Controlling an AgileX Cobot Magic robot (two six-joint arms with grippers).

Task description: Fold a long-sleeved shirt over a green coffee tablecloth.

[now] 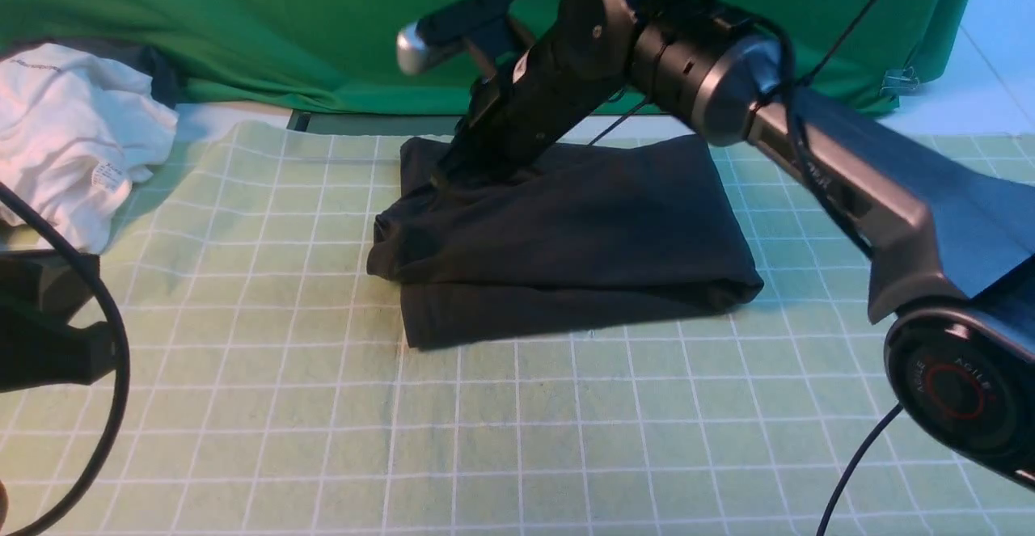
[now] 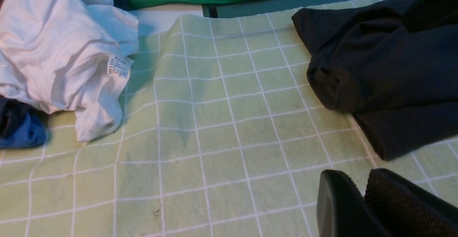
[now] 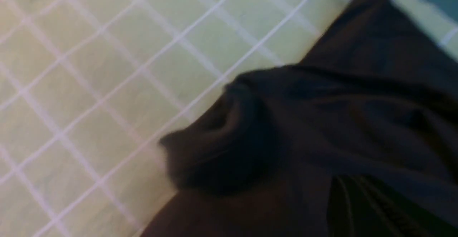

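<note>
The black shirt [image 1: 566, 245] lies folded into a thick rectangular bundle on the pale green gridded tablecloth [image 1: 566, 439], toward the far middle of the bench. Its left end bulges in a rounded roll, while a flatter layer sticks out beneath along the near edge.

The right arm reaches across from the right and angles down, so the right end effector [image 1: 449, 168] is over the shirt near its far left corner. Its tips are together over the dark cloth there, and the blurred right wrist view shows the fabric close up with gridded tablecloth beside it, but whether the tips are pinching the shirt cannot be told.

The left end effector [image 2: 361, 201] hangs high over bare tablecloth, well to the left of the shirt; its two fingers [image 2: 336, 205] sit close together with nothing between them.

A crumpled white garment [image 1: 73, 132] rests at the far left, with deep green fabric [image 1: 242, 27] behind.
</note>
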